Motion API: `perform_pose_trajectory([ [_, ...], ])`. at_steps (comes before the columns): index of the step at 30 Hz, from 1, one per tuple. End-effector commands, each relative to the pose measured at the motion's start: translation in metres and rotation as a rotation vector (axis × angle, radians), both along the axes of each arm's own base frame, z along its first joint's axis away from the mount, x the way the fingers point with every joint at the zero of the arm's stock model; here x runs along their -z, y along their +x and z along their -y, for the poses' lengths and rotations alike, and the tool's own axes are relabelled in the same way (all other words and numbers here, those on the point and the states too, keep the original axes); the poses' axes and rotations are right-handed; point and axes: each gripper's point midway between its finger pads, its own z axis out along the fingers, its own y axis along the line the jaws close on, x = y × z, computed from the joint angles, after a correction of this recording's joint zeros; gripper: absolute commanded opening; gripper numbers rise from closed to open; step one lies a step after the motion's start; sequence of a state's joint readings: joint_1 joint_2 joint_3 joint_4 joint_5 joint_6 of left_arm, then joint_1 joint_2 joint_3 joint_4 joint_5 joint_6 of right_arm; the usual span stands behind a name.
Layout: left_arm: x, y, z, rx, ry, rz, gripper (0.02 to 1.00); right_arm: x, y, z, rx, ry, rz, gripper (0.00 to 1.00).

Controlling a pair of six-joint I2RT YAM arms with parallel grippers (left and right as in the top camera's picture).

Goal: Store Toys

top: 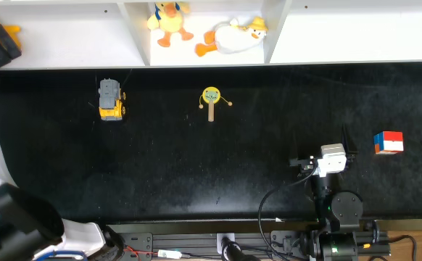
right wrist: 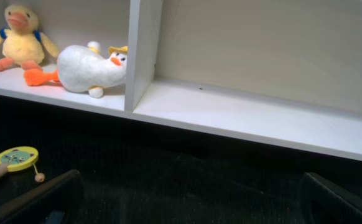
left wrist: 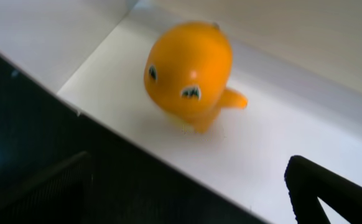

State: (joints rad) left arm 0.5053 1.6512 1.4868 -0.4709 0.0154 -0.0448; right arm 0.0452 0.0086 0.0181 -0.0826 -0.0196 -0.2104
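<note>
Where the white shelf (top: 66,43) runs along the far edge of the black worktop (top: 196,167), its left compartment holds an orange round toy figure (left wrist: 190,68), which stands on the compartment floor close to the front lip. The left gripper (left wrist: 187,165) hangs just in front of this figure with both fingers spread wide, and it has hold of nothing. The middle compartment has two plush toys side by side: a yellow duck (top: 169,20) and a white goose (top: 233,36) (it lies on its side, next to the divider of the right compartment). On the worktop, a yellow and grey toy truck (top: 111,99) stands near the far edge, toward the left, and a small rattle drum (top: 211,100) with a wooden handle lies near the far edge at the middle. A colour puzzle cube (top: 389,143) sits close to the right edge. The right gripper (right wrist: 187,193) is over the worktop toward the near right corner and faces the shelf. Its fingers are also wide apart and hold nothing.
</note>
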Motion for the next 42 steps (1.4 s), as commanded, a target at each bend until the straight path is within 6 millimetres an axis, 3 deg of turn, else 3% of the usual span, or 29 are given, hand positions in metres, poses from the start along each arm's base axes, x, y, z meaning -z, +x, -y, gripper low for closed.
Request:
perform_pose_trajectory([
  [1, -0.042, -0.021, 0.01, 0.011, 0.043, 0.051, 0.996, 0.004, 0.001, 0.0, -0.001, -0.003, -0.004, 0.996],
  [7, -0.061, -0.052, 0.02, -0.002, 0.071, 0.083, 0.993, 0.004, 0.001, 0.0, -0.001, -0.003, -0.004, 0.993],
  [11, -0.06, -0.075, 0.031, -0.009, 0.076, 0.092, 0.996, 0.004, 0.001, 0.0, -0.001, -0.003, -0.004, 0.996],
  [17, -0.045, -0.108, 0.053, -0.001, 0.073, 0.124, 0.996, 0.004, 0.001, 0.0, -0.001, -0.003, -0.004, 0.996],
  [22, -0.032, -0.131, 0.083, 0.071, 0.043, 0.149, 0.996, 0.004, 0.001, 0.0, -0.001, -0.003, -0.004, 0.996],
  [31, 0.019, -0.173, 0.125, 0.128, -0.054, 0.033, 0.998, 0.004, 0.001, 0.0, -0.001, -0.003, -0.004, 0.993],
  [35, 0.032, -0.181, 0.14, 0.163, -0.067, 0.01, 0.998, 0.004, 0.001, 0.0, -0.001, -0.003, -0.004, 0.996],
  [42, 0.042, -0.172, 0.158, 0.266, 0.0, -0.056, 0.998, 0.004, 0.001, 0.0, -0.001, -0.003, -0.004, 0.993],
])
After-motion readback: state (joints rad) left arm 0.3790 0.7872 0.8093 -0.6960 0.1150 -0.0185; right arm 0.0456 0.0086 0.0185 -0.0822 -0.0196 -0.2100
